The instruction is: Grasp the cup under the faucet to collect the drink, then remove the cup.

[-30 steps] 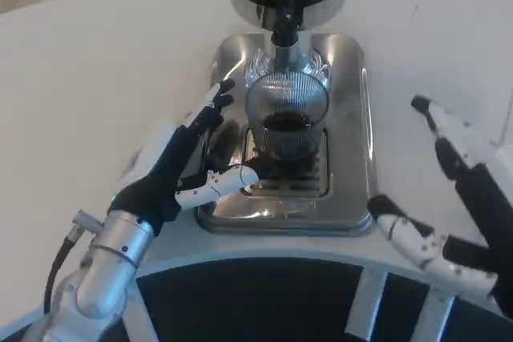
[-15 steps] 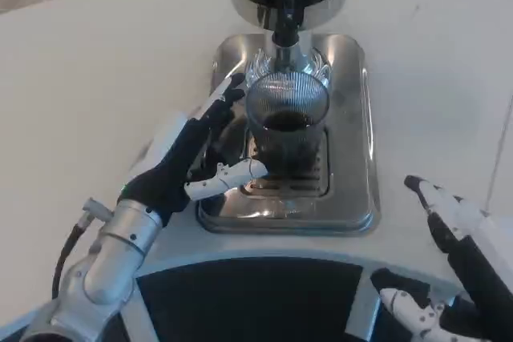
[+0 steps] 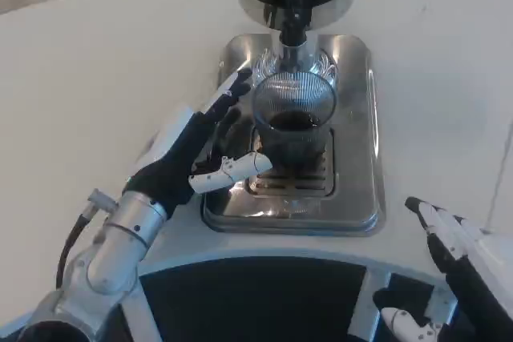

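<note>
Under the faucet (image 3: 293,28) stands the cup (image 3: 293,122), on the grate of the steel drip tray (image 3: 361,174), with dark drink already inside; over the last second the left hand (image 3: 196,154) has moved closer to its left side, and the right hand (image 3: 461,266) has drawn back to the near right edge; I judge the collecting is done and the grasp comes next. The left hand is spread wide, holding nothing, upper fingers by the rim, thumb near the base; the right hand also holds nothing, fingers apart.
</note>
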Robot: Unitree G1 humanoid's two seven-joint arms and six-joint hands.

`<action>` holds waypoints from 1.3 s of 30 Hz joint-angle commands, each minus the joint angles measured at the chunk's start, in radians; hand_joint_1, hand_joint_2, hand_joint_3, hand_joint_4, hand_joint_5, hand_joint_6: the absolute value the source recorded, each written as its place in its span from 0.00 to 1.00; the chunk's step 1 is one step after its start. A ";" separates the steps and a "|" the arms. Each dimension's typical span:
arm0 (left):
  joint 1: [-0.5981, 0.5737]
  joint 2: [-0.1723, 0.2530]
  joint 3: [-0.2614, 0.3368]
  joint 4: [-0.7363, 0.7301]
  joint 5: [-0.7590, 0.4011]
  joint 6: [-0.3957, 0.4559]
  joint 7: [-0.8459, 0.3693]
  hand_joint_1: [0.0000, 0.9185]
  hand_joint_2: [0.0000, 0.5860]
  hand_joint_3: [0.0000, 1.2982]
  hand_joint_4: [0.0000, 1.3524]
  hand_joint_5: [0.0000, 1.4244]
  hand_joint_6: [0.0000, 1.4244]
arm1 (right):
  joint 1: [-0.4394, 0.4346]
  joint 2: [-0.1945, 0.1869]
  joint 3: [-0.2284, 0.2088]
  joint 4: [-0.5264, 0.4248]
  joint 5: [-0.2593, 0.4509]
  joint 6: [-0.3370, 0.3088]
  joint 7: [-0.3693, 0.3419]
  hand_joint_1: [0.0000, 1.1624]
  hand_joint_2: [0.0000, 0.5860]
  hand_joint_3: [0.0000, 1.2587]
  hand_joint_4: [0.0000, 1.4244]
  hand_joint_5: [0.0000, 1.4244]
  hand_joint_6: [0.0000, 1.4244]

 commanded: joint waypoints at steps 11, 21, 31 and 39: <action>-0.067 -0.037 -0.026 0.048 0.014 -0.036 -0.010 0.28 0.07 0.05 0.05 0.07 0.03 | 0.026 0.037 0.006 0.014 -0.024 -0.021 -0.010 0.29 0.69 0.00 0.00 0.00 0.00; -0.070 -0.021 -0.017 0.048 -0.003 -0.068 -0.019 0.28 0.07 0.06 0.06 0.07 0.03 | 0.009 0.047 -0.009 0.029 -0.009 -0.020 -0.004 0.29 0.69 0.00 0.00 0.00 0.00; -0.078 -0.003 -0.020 0.057 0.002 -0.080 -0.027 0.28 0.08 0.07 0.06 0.07 0.04 | -0.027 0.048 -0.016 0.054 0.007 -0.011 0.001 0.30 0.69 0.00 0.00 0.00 0.00; -0.088 -0.015 -0.042 0.059 0.024 -0.077 -0.016 0.28 0.08 0.07 0.06 0.07 0.04 | -0.012 0.063 -0.008 0.037 -0.006 -0.004 0.007 0.30 0.69 0.00 0.00 0.00 0.00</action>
